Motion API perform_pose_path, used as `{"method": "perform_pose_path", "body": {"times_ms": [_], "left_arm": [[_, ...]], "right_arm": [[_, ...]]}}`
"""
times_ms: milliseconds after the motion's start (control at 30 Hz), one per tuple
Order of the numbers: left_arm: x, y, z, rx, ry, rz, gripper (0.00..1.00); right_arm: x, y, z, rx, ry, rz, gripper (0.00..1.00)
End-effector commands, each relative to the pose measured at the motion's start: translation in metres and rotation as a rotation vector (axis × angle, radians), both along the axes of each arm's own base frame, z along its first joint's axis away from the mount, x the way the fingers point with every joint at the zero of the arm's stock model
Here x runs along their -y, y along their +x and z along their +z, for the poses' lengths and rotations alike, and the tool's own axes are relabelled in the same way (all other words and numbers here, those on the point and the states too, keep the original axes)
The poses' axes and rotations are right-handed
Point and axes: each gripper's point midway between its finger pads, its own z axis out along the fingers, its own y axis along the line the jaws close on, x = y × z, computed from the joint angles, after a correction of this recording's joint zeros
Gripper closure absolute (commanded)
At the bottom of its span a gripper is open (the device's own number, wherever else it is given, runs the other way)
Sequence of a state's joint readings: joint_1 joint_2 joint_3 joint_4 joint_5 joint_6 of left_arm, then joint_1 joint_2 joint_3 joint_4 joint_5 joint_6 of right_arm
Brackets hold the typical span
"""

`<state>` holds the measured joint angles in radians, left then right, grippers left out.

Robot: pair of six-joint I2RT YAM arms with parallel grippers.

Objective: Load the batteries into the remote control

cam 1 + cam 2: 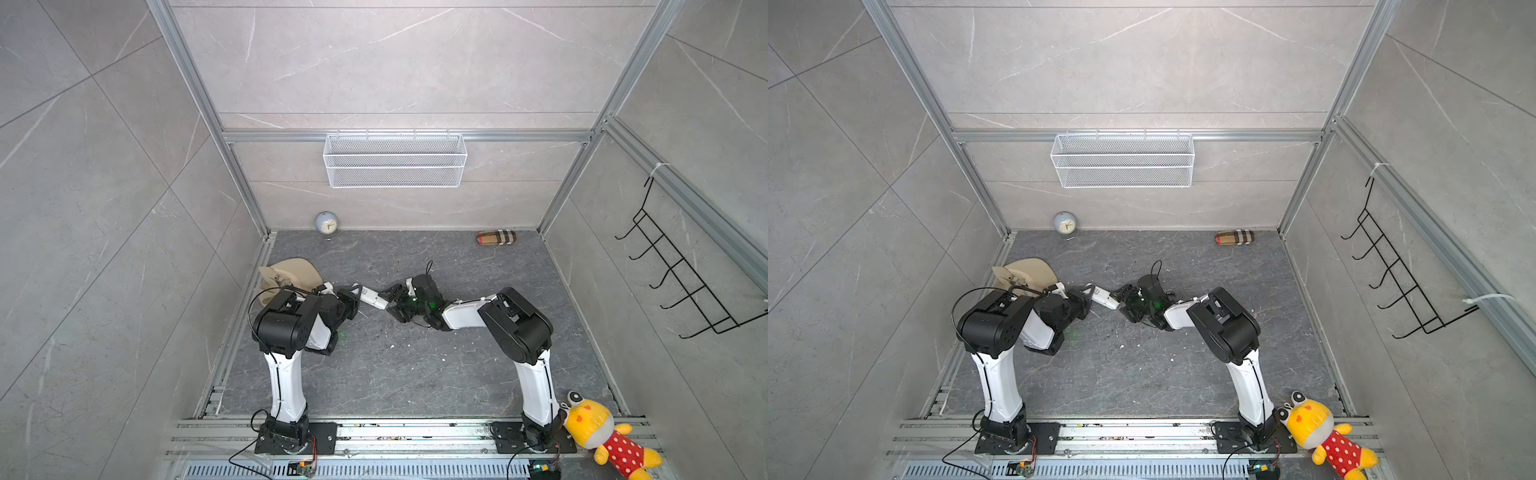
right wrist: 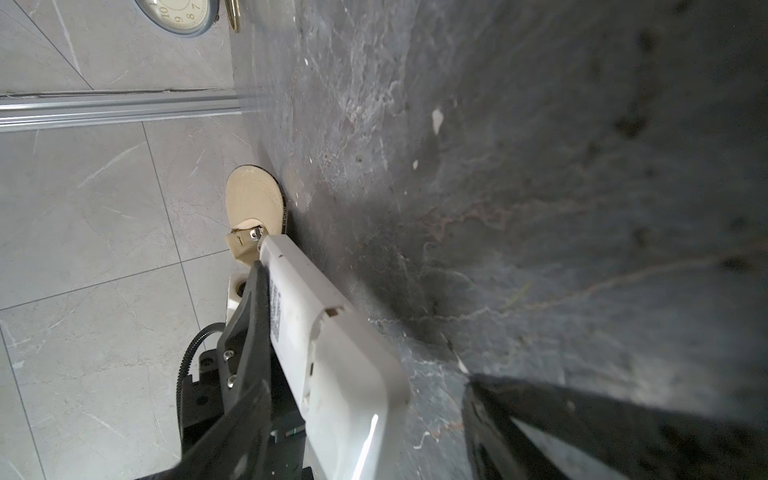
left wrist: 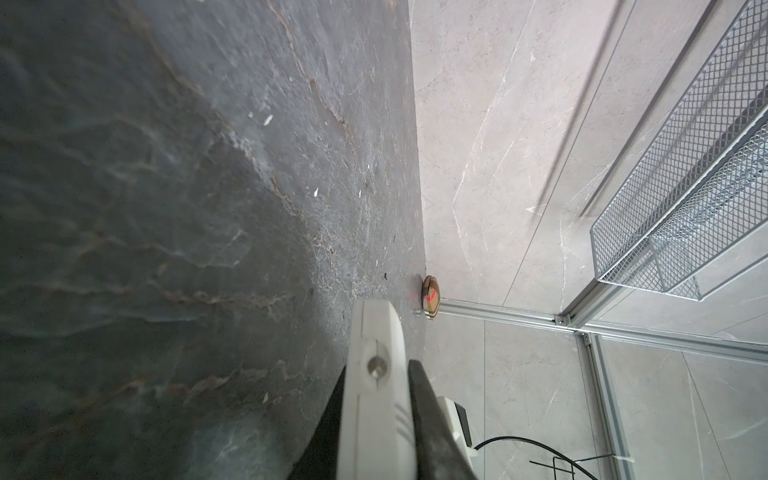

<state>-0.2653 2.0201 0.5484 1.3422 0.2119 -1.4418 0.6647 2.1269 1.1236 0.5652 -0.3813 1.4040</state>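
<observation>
My left gripper (image 1: 352,298) (image 1: 1086,297) is shut on the white remote control (image 1: 372,296) (image 1: 1103,296), holding it above the dark floor near the middle. In the left wrist view the remote control (image 3: 376,399) shows edge-on, with a dark finger (image 3: 430,419) pressed on each face. My right gripper (image 1: 391,304) (image 1: 1122,306) stands open around the remote's other end. The right wrist view shows the remote's plain back (image 2: 324,332) between those wide jaws (image 2: 368,384), with a gap to one finger (image 2: 536,415). The batteries show in no view.
A beige cap (image 1: 291,272) lies behind the left arm. A small clock (image 1: 326,224) and a plaid pouch (image 1: 496,237) sit by the back wall, under a white wire basket (image 1: 395,160). White specks (image 1: 392,346) dot the floor. A yellow plush toy (image 1: 602,436) is at front right.
</observation>
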Motion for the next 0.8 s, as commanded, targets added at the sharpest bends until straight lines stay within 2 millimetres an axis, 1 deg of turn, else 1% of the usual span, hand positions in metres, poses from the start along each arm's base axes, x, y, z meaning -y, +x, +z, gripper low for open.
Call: {"method": "perform_pose_path", "body": {"times_ms": [0,100,167,300,467,600,767], "left_arm": [[0.005,0.01,0.049,0.142,-0.049,0.0,1.0],[0.005,0.009,0.054,0.148,-0.055,0.003,1.0],[0.004,0.008,0.056,0.152,-0.057,0.009,1.0],[0.004,0.007,0.06,0.158,-0.058,0.007,1.0],[0.004,0.006,0.058,0.154,-0.056,0.005,1.0],[0.004,0.006,0.058,0.154,-0.058,0.004,1.0],[0.006,0.005,0.058,0.157,-0.054,-0.004,1.0]], "right_arm": [[0.004,-0.005,-0.024,-0.061,-0.032,-0.034,0.3],[0.006,-0.001,-0.026,-0.067,-0.041,-0.062,0.35],[0.004,0.002,-0.026,-0.068,-0.041,-0.065,0.37],[0.0,0.005,-0.023,-0.065,-0.029,-0.062,0.38],[-0.003,0.008,-0.016,-0.049,-0.02,-0.053,0.37],[-0.006,0.01,-0.013,-0.048,-0.018,-0.05,0.38],[-0.008,0.012,-0.013,-0.048,-0.018,-0.049,0.42]]}}
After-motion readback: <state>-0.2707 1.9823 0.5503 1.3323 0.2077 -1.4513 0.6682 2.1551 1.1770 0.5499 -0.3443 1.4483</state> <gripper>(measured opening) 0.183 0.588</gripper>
